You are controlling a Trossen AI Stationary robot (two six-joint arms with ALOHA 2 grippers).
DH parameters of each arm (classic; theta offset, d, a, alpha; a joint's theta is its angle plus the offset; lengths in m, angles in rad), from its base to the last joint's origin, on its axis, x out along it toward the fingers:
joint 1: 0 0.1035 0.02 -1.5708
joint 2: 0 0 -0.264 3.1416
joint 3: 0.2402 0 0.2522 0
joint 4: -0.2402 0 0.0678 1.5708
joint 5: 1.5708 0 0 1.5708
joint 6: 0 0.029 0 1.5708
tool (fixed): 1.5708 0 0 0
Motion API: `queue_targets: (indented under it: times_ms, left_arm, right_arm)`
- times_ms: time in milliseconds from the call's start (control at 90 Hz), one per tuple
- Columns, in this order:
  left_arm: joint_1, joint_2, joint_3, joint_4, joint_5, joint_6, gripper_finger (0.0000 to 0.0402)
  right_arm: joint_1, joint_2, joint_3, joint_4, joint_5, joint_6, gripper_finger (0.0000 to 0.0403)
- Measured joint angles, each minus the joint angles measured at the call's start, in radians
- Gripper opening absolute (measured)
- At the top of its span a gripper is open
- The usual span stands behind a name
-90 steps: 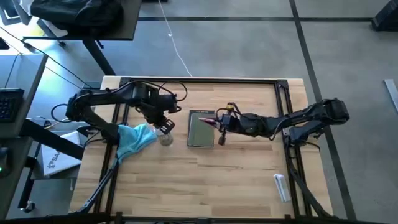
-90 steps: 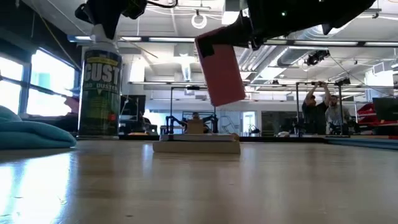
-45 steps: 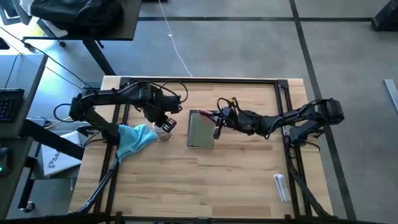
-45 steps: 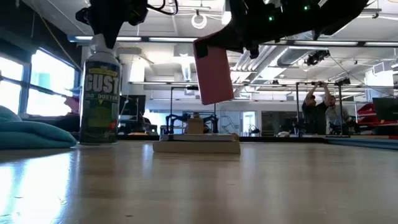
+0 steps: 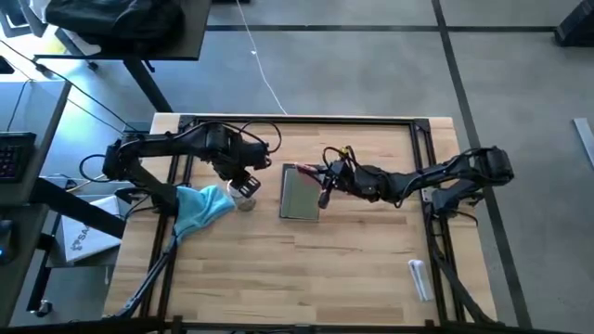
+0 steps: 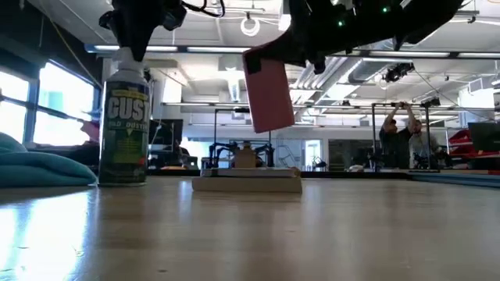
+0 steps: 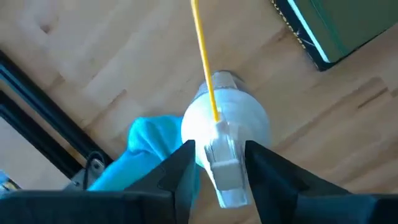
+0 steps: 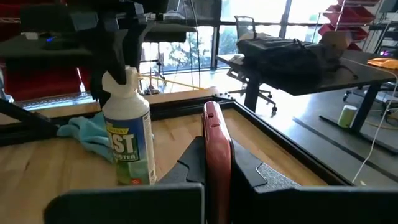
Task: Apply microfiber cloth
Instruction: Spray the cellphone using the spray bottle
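Note:
The microfiber cloth (image 5: 200,209) (image 6: 39,168) (image 7: 149,143) lies bunched on the table's left part, touched by no gripper. Right beside it stands a spray can (image 5: 244,195) (image 6: 125,117). My left gripper (image 5: 239,181) (image 7: 221,158) is above the can, shut on its white top. My right gripper (image 5: 325,190) (image 8: 216,155) is shut on a pink phone (image 6: 268,94) over the grey-green notebook (image 5: 300,193) (image 6: 246,181), which lies flat mid-table. My left gripper comes down from above, its two fingers (image 7: 183,171) on either side of the can's white nozzle piece (image 7: 221,165). The can stands upright with its base (image 6: 123,181) at the tabletop. My right gripper pinches the phone's two flat faces at its upper end (image 8: 216,134). The phone hangs below the fingers, slightly tilted, its lower end (image 6: 273,125) clear of the notebook.
A thin yellow straw (image 7: 202,56) sticks out of the can's nozzle. A small white tube (image 5: 419,278) lies near the table's near right corner. Dark frame rails (image 5: 427,148) run along the table's edges. People (image 6: 406,133) stand in the room far behind.
My left gripper has brought the spray can down a little; the can stands lower in the low view than a second ago. My right gripper has shifted slightly toward the table's left with the pink phone, which now hangs less tilted. Both grippers stay shut.

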Motion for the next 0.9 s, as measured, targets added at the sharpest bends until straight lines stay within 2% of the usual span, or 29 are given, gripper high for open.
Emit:
queue_targets:
  times_ms: [289,389,544,611,733,900]
  left_arm:
    - [0.0,-0.047,0.0,0.074,-0.029,0.091,0.0129]
    - [0.0,-0.075,0.0,0.106,-0.046,0.191,0.0129]
    - [-0.021,-0.164,-0.001,0.2,-0.183,0.383,0.0129]
    - [-0.022,-0.223,-0.026,0.283,-0.199,0.464,0.0129]
    - [0.002,-0.336,-0.123,0.415,-0.137,0.616,0.0129]
    - [0.051,-0.482,-0.325,0.618,0.041,0.779,0.0129]
  right_arm:
    - [-0.058,0.0,0.0,0.032,-0.011,0.023,0.0]
    - [-0.088,0.0,0.0,0.062,-0.068,0.034,0.0]
    - [-0.147,0.034,0.029,0.095,-0.164,0.055,0.0]
    - [-0.166,0.073,0.067,0.092,-0.219,0.057,0.0]
    - [-0.187,0.145,0.146,0.079,-0.328,-0.008,0.0]
    - [-0.225,0.198,0.236,0.04,-0.426,-0.059,0.0]
